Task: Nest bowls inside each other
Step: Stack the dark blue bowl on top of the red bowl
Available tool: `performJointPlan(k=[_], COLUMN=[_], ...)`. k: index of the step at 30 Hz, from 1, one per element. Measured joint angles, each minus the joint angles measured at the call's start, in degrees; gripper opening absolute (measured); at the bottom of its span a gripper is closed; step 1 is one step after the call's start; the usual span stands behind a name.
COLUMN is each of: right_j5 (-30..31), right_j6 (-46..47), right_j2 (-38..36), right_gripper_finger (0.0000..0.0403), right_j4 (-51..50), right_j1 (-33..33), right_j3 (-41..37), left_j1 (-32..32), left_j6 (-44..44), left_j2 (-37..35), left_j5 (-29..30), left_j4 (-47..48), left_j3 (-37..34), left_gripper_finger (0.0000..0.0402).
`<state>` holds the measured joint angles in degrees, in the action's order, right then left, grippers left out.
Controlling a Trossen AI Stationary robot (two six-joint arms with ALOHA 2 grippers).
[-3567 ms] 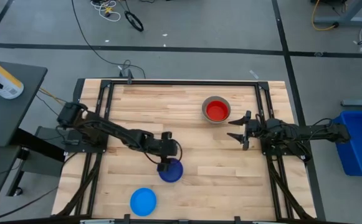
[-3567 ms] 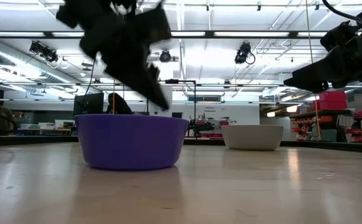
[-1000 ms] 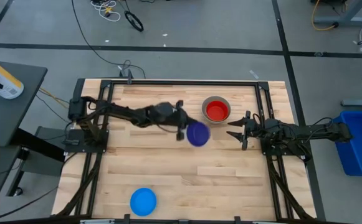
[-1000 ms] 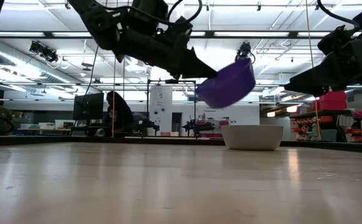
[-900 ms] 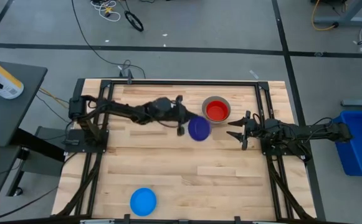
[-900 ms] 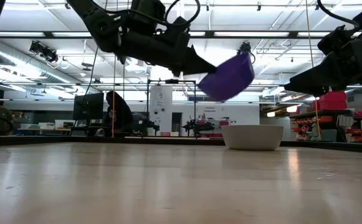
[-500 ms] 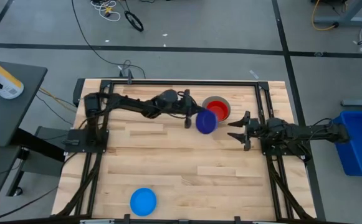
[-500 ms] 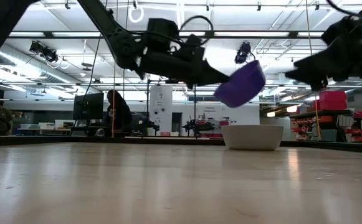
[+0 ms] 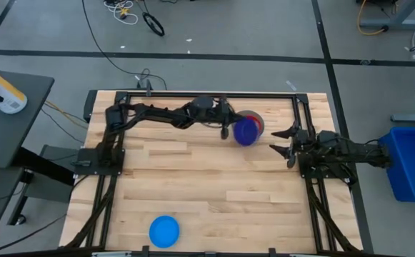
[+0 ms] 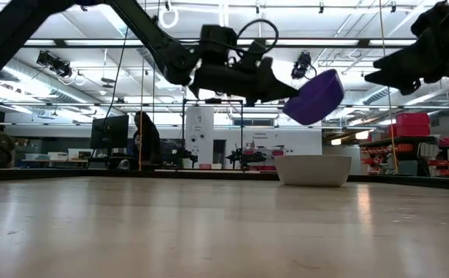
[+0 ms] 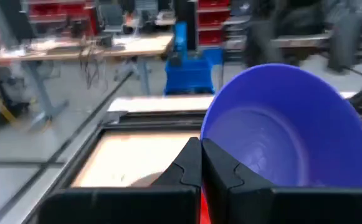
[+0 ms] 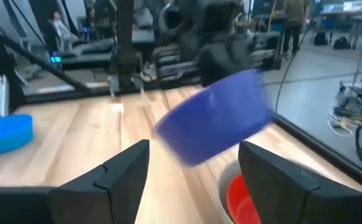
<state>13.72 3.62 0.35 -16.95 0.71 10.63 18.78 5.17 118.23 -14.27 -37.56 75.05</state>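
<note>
My left gripper [image 9: 226, 130] is shut on a dark blue bowl [image 9: 246, 131] and holds it in the air at the table's far right. Just under it a grey bowl [image 10: 313, 170] stands on the table with a red bowl [image 12: 243, 196] inside. In the high view the blue bowl covers most of these two. A light blue bowl [image 9: 164, 230] sits on its base near the front edge. My right gripper [image 9: 284, 141] stands open at the right edge, pointing toward the blue bowl [image 12: 215, 118], with nothing between its fingers. My left gripper pinches the dark blue bowl's rim [image 11: 204, 138] on the side nearest the arm, one finger [image 11: 225, 175] inside the bowl and the other outside. The fingers reach in level from the table's left. The bowl [image 10: 314, 96] hangs tilted, its opening turned back toward the gripper, clear of the grey bowl.
Black metal rails [image 9: 214, 95] frame the wooden tabletop. The middle and the near right of the table [image 9: 228, 193] are bare wood. Beyond the table is a workshop with desks and a person [image 10: 143, 131] far behind.
My left gripper has carried the dark blue bowl from the table's middle toward the right and far edges, until it hangs over the grey bowl. The bowl has been lifted off the table and tilted. My right gripper has risen a little and drawn back toward the right edge.
</note>
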Motion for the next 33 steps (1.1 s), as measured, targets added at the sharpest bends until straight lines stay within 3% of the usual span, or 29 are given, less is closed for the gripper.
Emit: performJointPlan(k=[8, 16, 21, 33], right_j5=[-0.38, -2.34, -2.35, -2.39], right_j6=[1.41, 1.86, 2.6, 3.28], right_j2=[0.36, 0.31, 0.34, 0.34], right_gripper_finger=[0.0267, 0.0274, 0.0274, 0.0244], right_j4=[-2.27, -2.29, -2.66, -2.58], right_j1=[0.02, 0.07, 0.07, 0.07], right_j3=[-0.26, -0.28, -0.28, -0.31], left_j1=[2.06, 1.54, 1.41, 1.95], left_j6=[-1.98, -2.61, -1.59, -2.48], left_j2=[6.22, 12.05, 12.23, 12.17], left_j5=[0.91, 3.83, 9.68, 11.77], left_j4=[3.81, 15.74, 20.32, 26.62], left_j3=[7.35, 16.99, 17.88, 17.83], left_gripper_finger=[0.0001, 0.0001, 0.0001, 0.0001])
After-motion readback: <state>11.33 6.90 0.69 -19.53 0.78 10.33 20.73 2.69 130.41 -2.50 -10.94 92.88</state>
